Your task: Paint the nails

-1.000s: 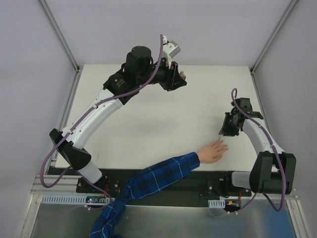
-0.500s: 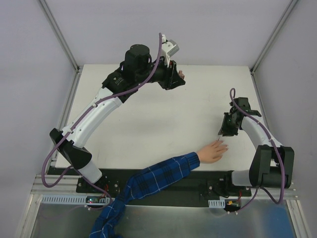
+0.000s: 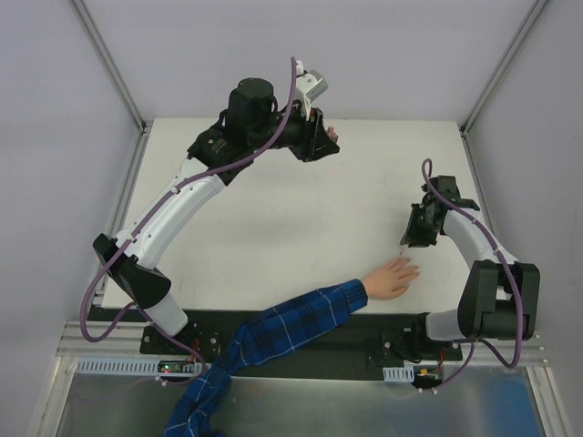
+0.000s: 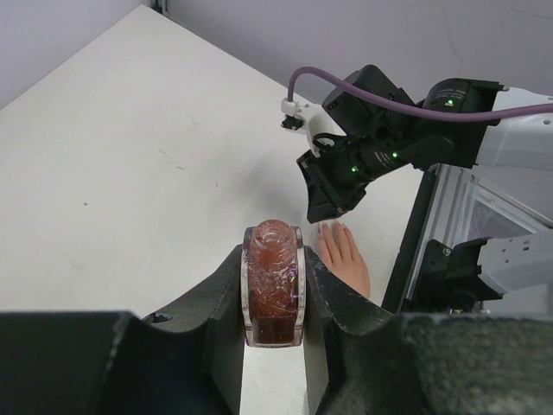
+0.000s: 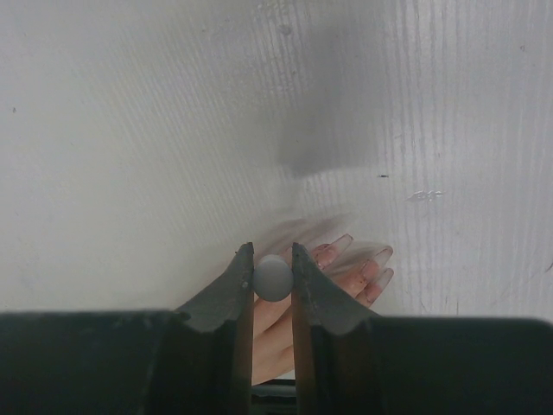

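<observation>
A pale peach hand (image 3: 392, 278) lies flat at the table's front right, its arm in a blue-and-white plaid sleeve (image 3: 291, 323). Its nails (image 5: 346, 241) look glossy pinkish in the right wrist view, just right of my fingertips. My right gripper (image 5: 272, 252) is shut on a small grey round brush cap (image 5: 273, 278) and hovers over the fingertips; it also shows in the top view (image 3: 412, 238). My left gripper (image 4: 274, 252) is shut on a small dark reddish bottle (image 4: 273, 290) and holds it upright above the table's far middle (image 3: 326, 138). The hand also shows in the left wrist view (image 4: 346, 259).
The white table (image 3: 273, 218) is framed by metal posts and grey walls. The right arm's base (image 3: 397, 345) stands close to the hand, at the front right edge.
My left gripper with the bottle has shifted slightly back and left. My right gripper has crept a little away from its base, still over the fingertips. The hand has not moved.
</observation>
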Action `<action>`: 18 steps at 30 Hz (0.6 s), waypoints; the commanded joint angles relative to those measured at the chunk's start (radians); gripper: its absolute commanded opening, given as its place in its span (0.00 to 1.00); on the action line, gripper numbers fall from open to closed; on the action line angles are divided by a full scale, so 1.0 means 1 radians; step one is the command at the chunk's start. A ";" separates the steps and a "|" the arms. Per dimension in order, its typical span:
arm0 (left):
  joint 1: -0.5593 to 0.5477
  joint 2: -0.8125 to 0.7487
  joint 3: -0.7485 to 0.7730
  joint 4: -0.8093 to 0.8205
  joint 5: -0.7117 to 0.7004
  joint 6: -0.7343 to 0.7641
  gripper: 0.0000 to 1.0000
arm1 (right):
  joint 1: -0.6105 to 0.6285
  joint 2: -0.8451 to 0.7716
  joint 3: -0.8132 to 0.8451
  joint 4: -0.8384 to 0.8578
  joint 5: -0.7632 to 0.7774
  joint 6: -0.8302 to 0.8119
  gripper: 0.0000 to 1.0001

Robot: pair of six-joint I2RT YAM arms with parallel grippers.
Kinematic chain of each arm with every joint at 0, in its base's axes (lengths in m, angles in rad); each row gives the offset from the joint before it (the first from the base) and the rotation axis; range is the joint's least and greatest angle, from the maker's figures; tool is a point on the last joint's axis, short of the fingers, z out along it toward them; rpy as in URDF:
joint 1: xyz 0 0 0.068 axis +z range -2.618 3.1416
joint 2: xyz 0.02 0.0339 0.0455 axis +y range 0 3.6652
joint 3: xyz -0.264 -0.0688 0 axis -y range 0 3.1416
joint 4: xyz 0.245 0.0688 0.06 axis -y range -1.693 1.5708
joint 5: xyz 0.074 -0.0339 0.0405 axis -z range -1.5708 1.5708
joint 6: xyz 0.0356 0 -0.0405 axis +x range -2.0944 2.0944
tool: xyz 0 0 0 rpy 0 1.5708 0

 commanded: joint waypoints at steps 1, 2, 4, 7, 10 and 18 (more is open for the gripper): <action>0.015 0.006 0.051 0.013 0.031 0.002 0.00 | -0.007 -0.009 0.010 -0.007 0.011 -0.009 0.01; 0.016 0.006 0.051 0.011 0.033 0.001 0.00 | -0.007 -0.006 0.007 -0.010 0.016 -0.008 0.00; 0.016 0.006 0.051 0.011 0.034 -0.001 0.00 | -0.007 -0.002 0.003 -0.006 0.010 -0.008 0.00; 0.018 0.006 0.054 0.010 0.037 -0.002 0.00 | -0.007 0.000 0.004 -0.007 0.013 -0.008 0.00; 0.018 0.006 0.054 0.008 0.036 -0.002 0.00 | -0.007 0.000 0.006 -0.015 0.019 -0.009 0.00; 0.019 0.008 0.057 0.007 0.036 -0.009 0.00 | -0.006 0.012 0.001 -0.012 0.005 -0.008 0.01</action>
